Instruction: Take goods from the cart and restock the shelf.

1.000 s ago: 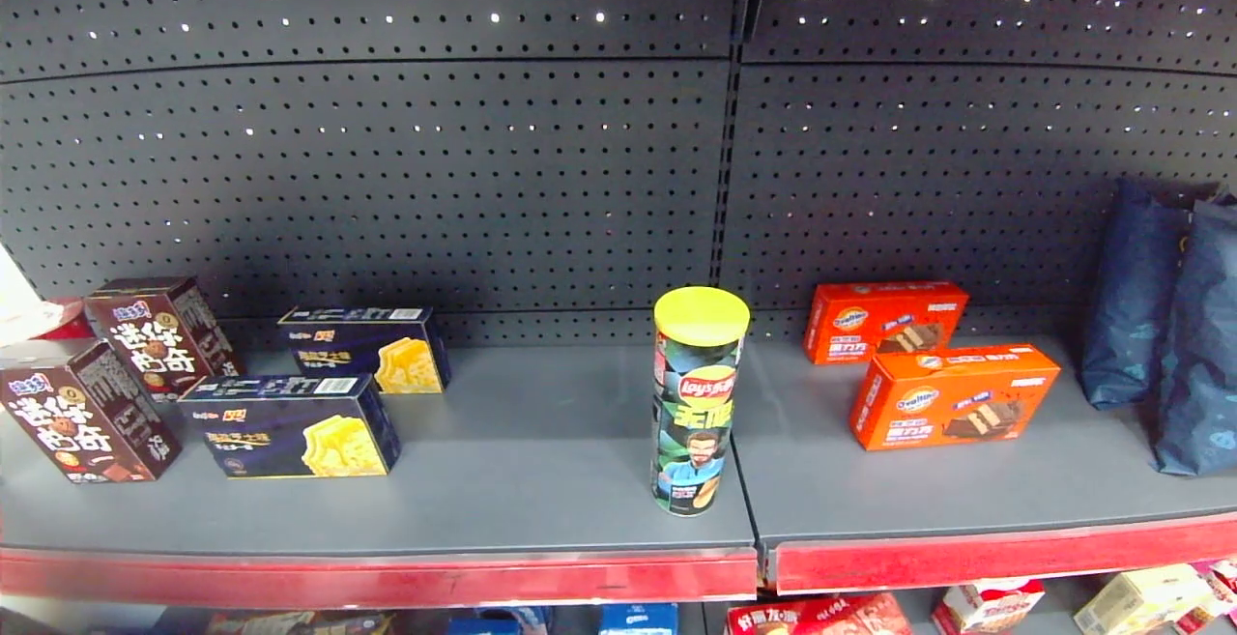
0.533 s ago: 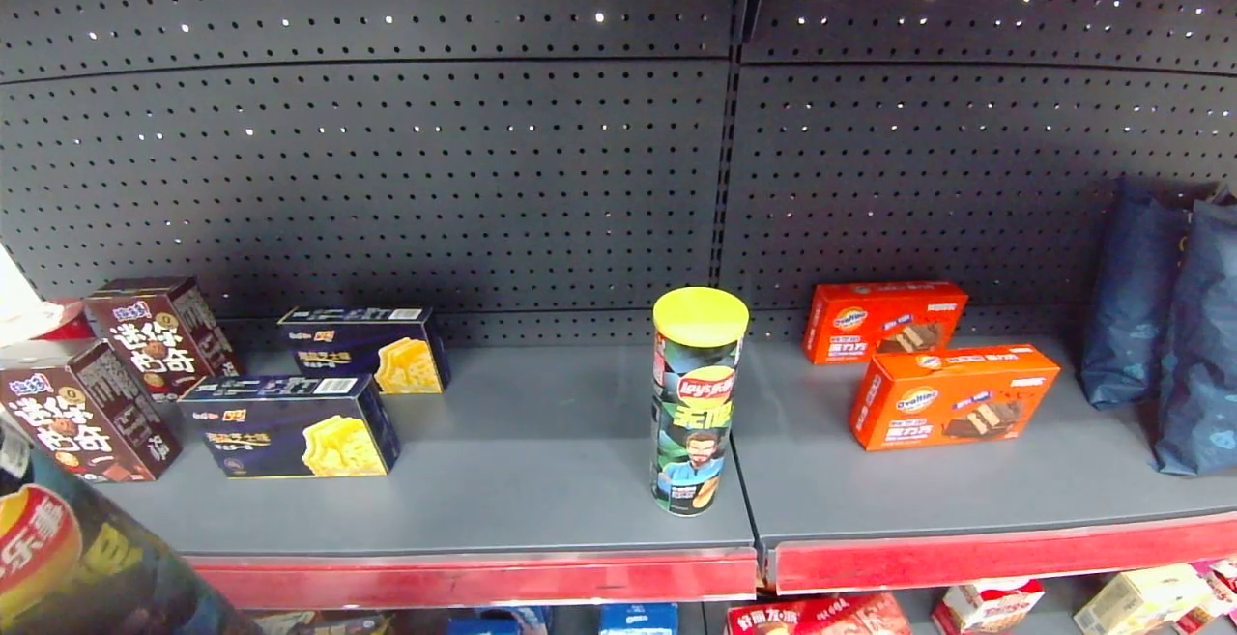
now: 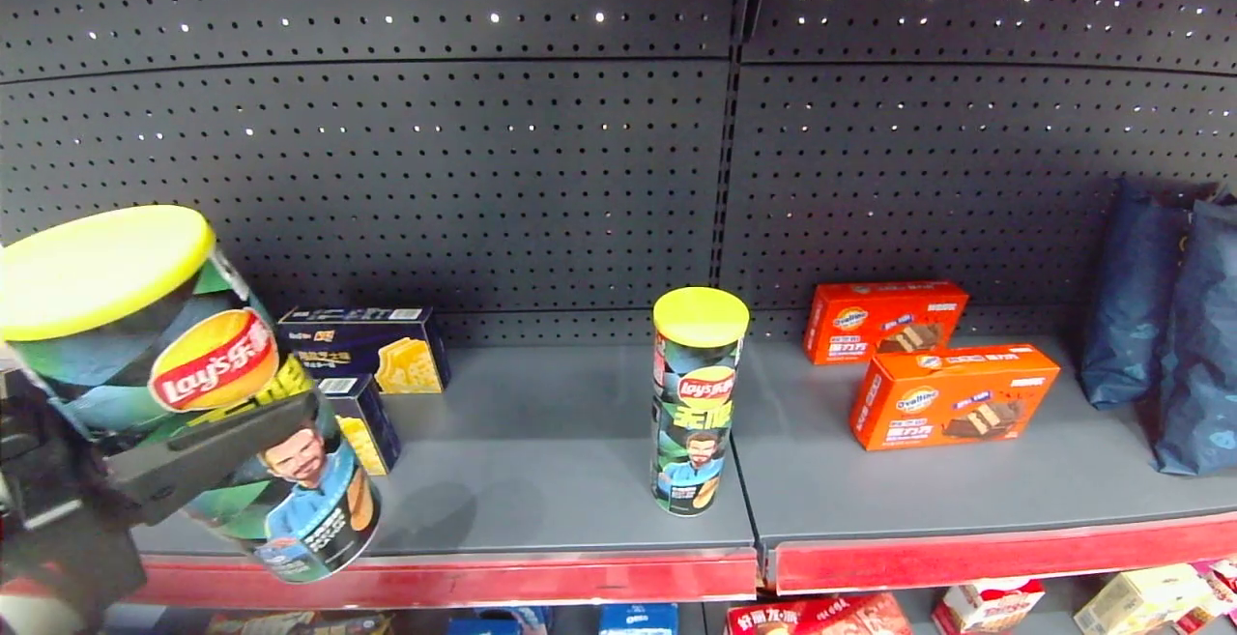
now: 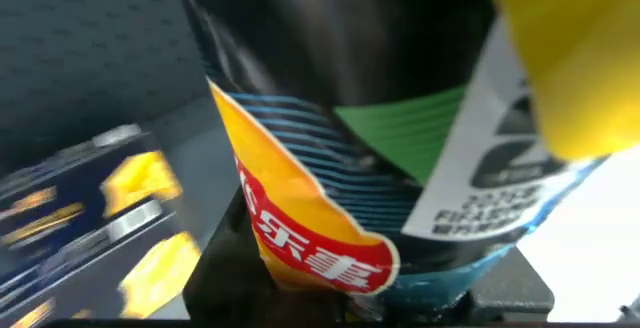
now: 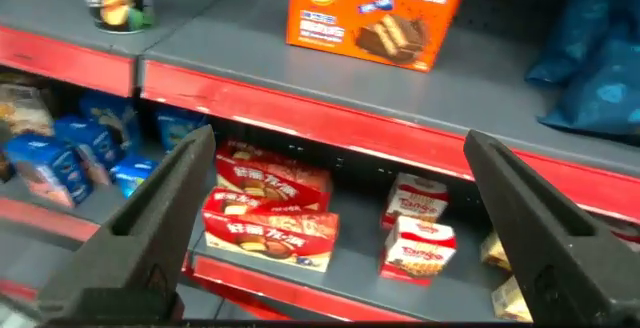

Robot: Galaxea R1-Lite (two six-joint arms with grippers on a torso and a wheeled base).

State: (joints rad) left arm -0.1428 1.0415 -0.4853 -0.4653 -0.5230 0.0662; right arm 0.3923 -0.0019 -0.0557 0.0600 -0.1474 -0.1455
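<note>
**Yellow-lidded can in hand, not yet on the shelf**

Yellow lid up and leaning to one side, the chips can (image 3: 184, 393) sits clamped in the left end effector (image 3: 208, 451), with one dark finger (image 3: 213, 451) across its middle. It hangs at the left front of the shelf (image 3: 541, 480), off the board and partly covering a navy box (image 3: 362, 345). We can't tell whether its base is already over the board or just out front.

Done so far, as we read it: a matching can (image 3: 699, 401) stands upright near the front edge, mid shelf. Two orange boxes (image 3: 952, 395) lie to its right, and blue bags (image 3: 1174, 326) stand at the far right end. We judge this pick finished and the carry close to done.

What's left for this can: straighten it, move it in over the bare grey stretch between the navy box and the standing can, set it down and let go. The lean is the risk, because a tall can put down crooked could topple.

The right end effector (image 5: 338, 138) is spread wide and carries nothing. It is low, facing the lower shelf under an orange box. How many more goods are waiting, we can't say.
</note>
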